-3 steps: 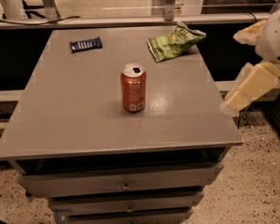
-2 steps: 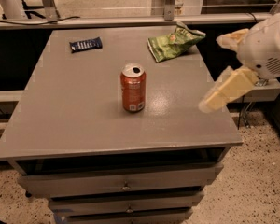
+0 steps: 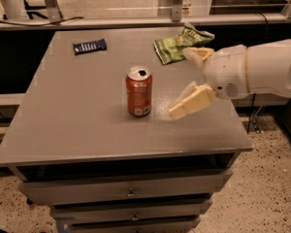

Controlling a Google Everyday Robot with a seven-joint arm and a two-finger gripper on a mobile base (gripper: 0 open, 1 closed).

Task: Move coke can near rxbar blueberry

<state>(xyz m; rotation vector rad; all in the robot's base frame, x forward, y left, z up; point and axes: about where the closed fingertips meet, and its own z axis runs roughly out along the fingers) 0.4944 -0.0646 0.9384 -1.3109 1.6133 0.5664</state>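
The coke can (image 3: 138,91), red-orange with a silver top, stands upright near the middle of the grey table (image 3: 77,115). The rxbar blueberry (image 3: 89,46), a flat dark blue wrapper, lies at the table's back left. My gripper (image 3: 185,81) reaches in from the right on a white arm, above the table just right of the can and apart from it. Its two cream fingers (image 3: 190,102) are spread wide and hold nothing.
A green chip bag (image 3: 180,43) lies at the back right of the table, just behind the gripper. Drawers (image 3: 131,193) sit under the tabletop. A rail and metal posts (image 3: 136,21) run behind the table. Speckled floor surrounds it.
The arm has moved left over the table, from beyond its right edge to close beside the can. The can, bar and bag have not moved.
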